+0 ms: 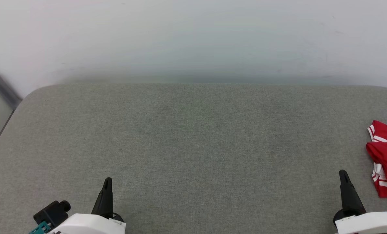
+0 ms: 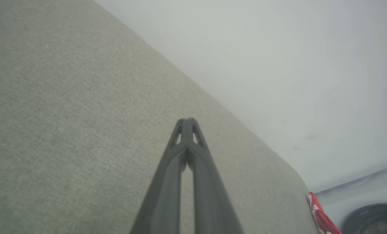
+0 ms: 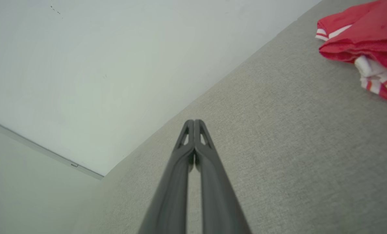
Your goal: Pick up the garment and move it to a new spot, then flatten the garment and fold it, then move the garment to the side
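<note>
I read this as a lab test bay: grey fabric-covered table (image 1: 193, 136) against a bare white wall (image 1: 193, 35).

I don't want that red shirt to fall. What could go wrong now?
The garment lies crumpled near the right edge of the grey surface, so a nudge might push it off. The right tool is shut; it must open first. Bunched layers might mean it grabs only one fold.

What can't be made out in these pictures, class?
Shirt, head view: cut off by the right edge; crumpled folds hide its front.
Shirt, right wrist view: cut off by the right edge.
Shirt, left wrist view: a sliver at the bottom edge.
Dark round thing, left wrist view: cut off by the corner, unidentifiable.
</note>
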Controlling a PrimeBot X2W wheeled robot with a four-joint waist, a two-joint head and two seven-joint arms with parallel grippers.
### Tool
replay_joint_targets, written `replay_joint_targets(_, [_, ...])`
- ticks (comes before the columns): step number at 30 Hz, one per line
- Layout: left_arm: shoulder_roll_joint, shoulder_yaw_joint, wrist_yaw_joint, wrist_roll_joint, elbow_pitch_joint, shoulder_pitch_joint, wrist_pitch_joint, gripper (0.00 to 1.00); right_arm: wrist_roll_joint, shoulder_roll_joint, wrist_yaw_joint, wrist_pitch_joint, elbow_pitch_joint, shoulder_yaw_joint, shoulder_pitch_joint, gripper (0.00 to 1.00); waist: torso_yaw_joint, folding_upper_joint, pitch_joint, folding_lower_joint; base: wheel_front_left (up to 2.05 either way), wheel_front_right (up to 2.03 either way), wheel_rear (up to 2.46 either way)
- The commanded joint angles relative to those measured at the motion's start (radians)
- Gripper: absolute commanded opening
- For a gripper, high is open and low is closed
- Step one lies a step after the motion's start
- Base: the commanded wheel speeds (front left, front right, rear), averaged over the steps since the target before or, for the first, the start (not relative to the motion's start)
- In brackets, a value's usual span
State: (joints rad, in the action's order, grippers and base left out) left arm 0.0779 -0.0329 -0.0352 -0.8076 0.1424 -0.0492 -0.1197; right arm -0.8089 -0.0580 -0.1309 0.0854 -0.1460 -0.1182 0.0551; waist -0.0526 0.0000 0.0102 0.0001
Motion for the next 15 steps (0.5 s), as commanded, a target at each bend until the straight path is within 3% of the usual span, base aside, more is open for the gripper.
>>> replay_joint_targets(1, [0.004,0.005,-0.005,-0.028,-0.006,0.028,0.005,0.0,-0.027,0.001,0.0,-0.007,0.006,0.0,-0.031,0.0,0.0,0.0,0.0,-0.0001,0.0,0.0,0.0])
replay_joint_targets(15, [0.006,0.025,-0.026,-0.213,0.017,0.058,0.048,0.0,-0.202,0.003,0.0,-0.051,-0.017,0.001,-0.063,0.0,0.009,0.0,-0.002,-0.0001,0.0,0.0,0.0])
